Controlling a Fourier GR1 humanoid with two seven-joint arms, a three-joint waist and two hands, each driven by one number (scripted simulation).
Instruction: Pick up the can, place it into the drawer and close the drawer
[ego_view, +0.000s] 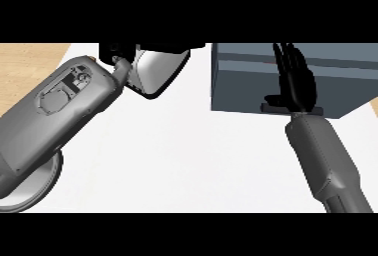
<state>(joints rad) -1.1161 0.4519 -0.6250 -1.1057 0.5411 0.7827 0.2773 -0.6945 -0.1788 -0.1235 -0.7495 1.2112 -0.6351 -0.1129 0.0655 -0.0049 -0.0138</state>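
The right hand (295, 75), fingers straight, rested flat against the drawer (251, 85) front, the can out of sight, probably inside, so an even, square push suited best, while the left hand (118, 50) sat too hidden to judge.

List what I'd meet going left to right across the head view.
Plate at the lower left → left forearm → left hand → drawer unit → right hand resting against the drawer front.
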